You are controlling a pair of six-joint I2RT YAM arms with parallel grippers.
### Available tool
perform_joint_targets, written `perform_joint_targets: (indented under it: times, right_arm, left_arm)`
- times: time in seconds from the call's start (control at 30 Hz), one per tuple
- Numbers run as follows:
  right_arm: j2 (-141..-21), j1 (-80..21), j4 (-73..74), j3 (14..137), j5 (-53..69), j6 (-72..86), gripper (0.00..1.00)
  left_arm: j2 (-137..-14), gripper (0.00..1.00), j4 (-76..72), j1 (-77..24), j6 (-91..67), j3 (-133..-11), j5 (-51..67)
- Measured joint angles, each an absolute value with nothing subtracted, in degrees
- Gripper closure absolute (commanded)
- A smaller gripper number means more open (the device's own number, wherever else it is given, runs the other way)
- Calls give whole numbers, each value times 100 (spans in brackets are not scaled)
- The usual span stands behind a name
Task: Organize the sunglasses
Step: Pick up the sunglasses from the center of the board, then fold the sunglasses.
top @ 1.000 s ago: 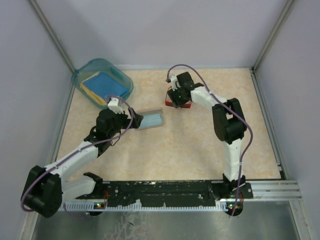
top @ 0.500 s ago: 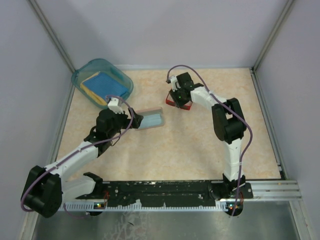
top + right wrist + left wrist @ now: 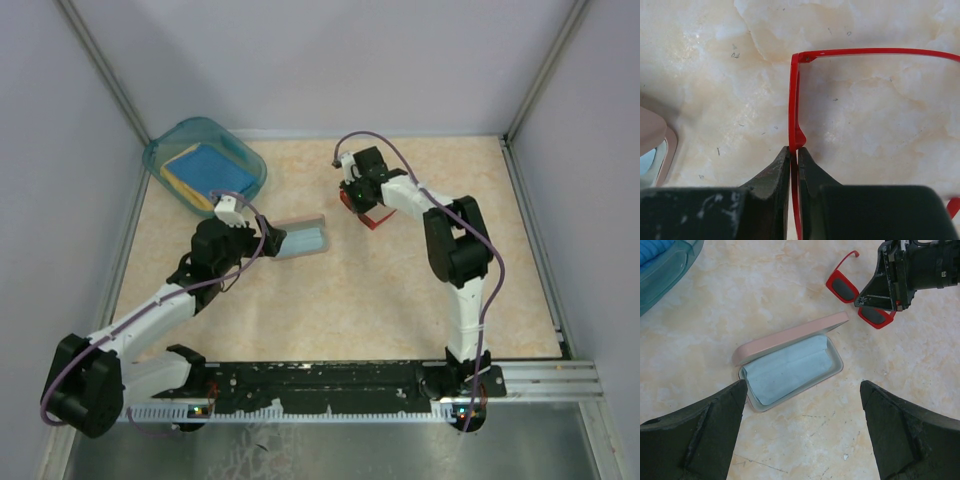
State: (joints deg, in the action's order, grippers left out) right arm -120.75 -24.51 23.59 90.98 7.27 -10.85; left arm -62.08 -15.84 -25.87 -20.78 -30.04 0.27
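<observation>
The sunglasses (image 3: pixel 370 216) have a thin red frame and dark lenses. They sit at the table's far middle, also seen in the left wrist view (image 3: pixel 842 288). My right gripper (image 3: pixel 358 200) is shut on the front frame between the lenses (image 3: pixel 795 110), and one temple arm (image 3: pixel 880 51) sticks out to the side. The pink case (image 3: pixel 301 240) lies open with the light blue cloth (image 3: pixel 787 370) inside and its lid (image 3: pixel 790 336) raised. My left gripper (image 3: pixel 802 384) is open and empty, hovering just near the case.
A teal plastic bin (image 3: pixel 205 166) holding blue and yellow cloths stands at the far left. Grey walls with metal posts enclose the table. The arms' base rail (image 3: pixel 330 380) runs along the near edge.
The sunglasses have shifted slightly right and toward the near side in my right gripper and now look tilted. The left arm and the case have not moved.
</observation>
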Motion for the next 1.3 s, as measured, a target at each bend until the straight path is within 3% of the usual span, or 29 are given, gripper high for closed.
perform_joint_targets:
  times: [0.1, 0.43, 0.73, 1.03, 1.3]
  right_arm:
    - [-12044, -2451, 2268, 9026, 727, -1083, 100]
    - [-11439, -2451, 1885, 8200, 582, -1020, 100]
    - [-9216, -2641, 1361, 6390, 572, -1164, 100]
    - [-6958, -3553, 915, 4609, 1072, -1782, 100]
    - [-6309, -4423, 1061, 4348, 1100, -2300, 100]
  left_arm:
    - [-6208, 0, -1584, -2587, -2080, -3006, 34]
    - [-6228, 2, -1551, -2587, -2121, -3020, 71]
    - [-6477, 3, -1258, -2587, -2185, -3546, 108]
    - [-6740, 4, -888, -2587, -2102, -4023, 274]
    - [-6925, 5, -545, -2681, -2058, -4265, 569]
